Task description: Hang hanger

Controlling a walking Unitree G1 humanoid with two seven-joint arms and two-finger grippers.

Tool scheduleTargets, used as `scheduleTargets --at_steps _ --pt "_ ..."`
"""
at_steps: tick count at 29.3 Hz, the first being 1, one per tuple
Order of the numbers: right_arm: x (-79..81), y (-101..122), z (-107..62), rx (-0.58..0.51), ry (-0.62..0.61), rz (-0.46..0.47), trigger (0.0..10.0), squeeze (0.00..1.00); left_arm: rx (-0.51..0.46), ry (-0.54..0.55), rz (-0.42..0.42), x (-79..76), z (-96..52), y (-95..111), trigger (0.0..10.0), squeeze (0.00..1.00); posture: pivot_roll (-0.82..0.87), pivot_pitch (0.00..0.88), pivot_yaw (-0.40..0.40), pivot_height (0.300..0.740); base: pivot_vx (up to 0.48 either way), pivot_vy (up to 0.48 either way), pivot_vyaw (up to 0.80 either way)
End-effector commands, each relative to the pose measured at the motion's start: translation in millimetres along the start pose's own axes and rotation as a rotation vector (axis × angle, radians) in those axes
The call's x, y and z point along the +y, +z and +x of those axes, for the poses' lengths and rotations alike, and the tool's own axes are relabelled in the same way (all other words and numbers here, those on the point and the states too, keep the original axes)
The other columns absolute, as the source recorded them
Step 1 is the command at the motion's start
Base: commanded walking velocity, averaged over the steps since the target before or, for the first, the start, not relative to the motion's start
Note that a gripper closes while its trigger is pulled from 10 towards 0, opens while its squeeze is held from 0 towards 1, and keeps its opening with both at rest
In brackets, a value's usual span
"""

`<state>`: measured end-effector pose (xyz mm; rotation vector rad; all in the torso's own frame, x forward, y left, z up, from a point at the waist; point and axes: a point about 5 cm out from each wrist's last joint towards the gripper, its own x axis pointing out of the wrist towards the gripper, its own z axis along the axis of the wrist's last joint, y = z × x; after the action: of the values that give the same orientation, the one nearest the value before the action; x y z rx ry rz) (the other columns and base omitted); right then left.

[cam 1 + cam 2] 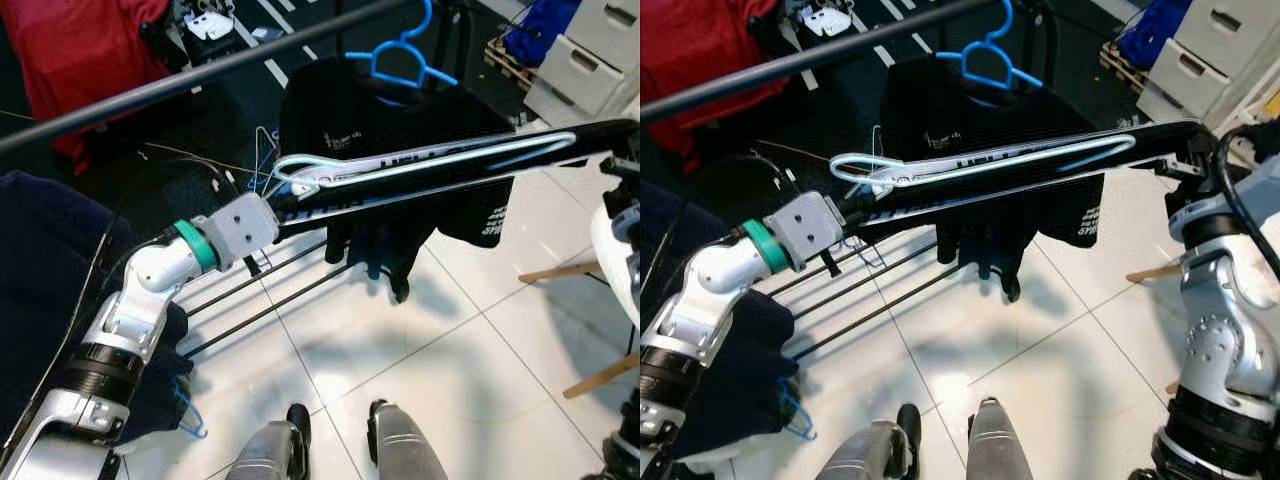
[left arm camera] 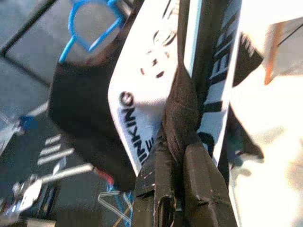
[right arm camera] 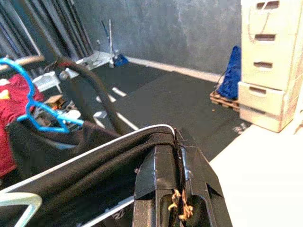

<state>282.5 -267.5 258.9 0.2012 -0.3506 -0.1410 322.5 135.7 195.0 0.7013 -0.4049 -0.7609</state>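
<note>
White tile floor [image 1: 420, 390] in front, black mat [image 3: 156, 97] behind, grey wall [image 3: 165, 28], white drawers [image 3: 265, 66] beside blue bag [image 3: 232, 71]. Dark rail [image 1: 200, 65] crosses overhead; red cloth [image 1: 80, 50] and blue hanger [image 1: 400, 55] beyond it. Black garment [image 1: 990, 170] stretched level between hands, pale hanger [image 1: 970, 160] lying along it below rail. Left hand [image 2: 177, 156] clamped on garment's end; right hand [image 3: 179, 161] clamped on other end.

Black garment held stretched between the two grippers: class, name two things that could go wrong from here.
1. The white wire hanger lies loose on the black garment; a tilt could slide it off.
2. The left gripper and right gripper pinch only cloth edges, which might slip out under tension.
</note>
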Motion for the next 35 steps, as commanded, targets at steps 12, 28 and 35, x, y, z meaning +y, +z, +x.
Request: scheduleTargets --at_steps 12,28,35 --pt "51.4 -57 -11.9 0.215 0.188 0.08 0.0 0.0 -0.035 0.076 -0.181 -1.5 11.8 10 10.0 0.0 -0.28 0.186 0.14 0.74 0.0 0.0 0.0" --pt "122.0 -146 -71.8 0.545 0.558 -0.173 0.0 0.0 0.078 -0.004 -0.437 -18.4 11.8 14 10.0 0.0 -0.26 0.195 0.15 0.74 0.0 0.0 0.0" --pt "130.1 -147 -69.9 0.531 0.57 -0.158 0.0 0.0 0.211 -0.086 -0.403 -15.1 -20.2 -1 10.0 0.0 -0.24 0.196 0.155 0.74 0.0 0.0 0.0"
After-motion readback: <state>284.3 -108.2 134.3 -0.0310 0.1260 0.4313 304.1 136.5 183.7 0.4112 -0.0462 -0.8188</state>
